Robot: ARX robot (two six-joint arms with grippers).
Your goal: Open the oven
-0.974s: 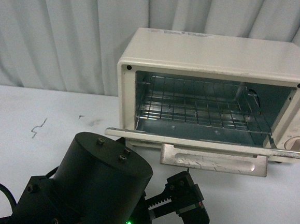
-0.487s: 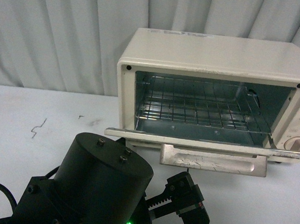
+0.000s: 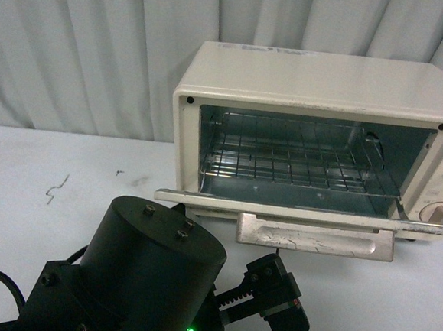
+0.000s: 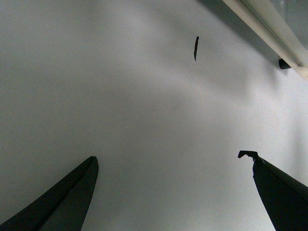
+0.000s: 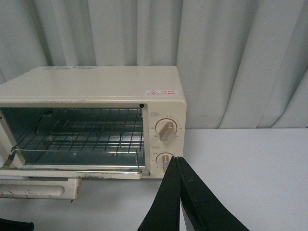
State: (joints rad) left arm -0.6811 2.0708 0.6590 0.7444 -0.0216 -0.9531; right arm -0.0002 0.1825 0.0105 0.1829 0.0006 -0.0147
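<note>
The cream-white oven [image 3: 312,81] stands on the white table at the back right. Its door [image 3: 310,213] lies folded down flat, with the beige bar handle [image 3: 315,238] at its front edge. The wire rack [image 3: 299,160] shows inside the open cavity. The beige knobs [image 3: 438,213] are at the oven's right. My left gripper [image 4: 171,161] is open and empty over bare table, short of the door's edge [image 4: 269,33]. My right gripper [image 5: 177,160] is shut and empty in front of the oven's [image 5: 96,79] lower knob [image 5: 165,161].
My left arm's black motor housing [image 3: 151,275] fills the front view's lower left, near the table's front. Pale curtains [image 3: 100,49] hang behind the table. Small dark marks [image 3: 57,187] lie on the table [image 3: 53,160] left of the oven.
</note>
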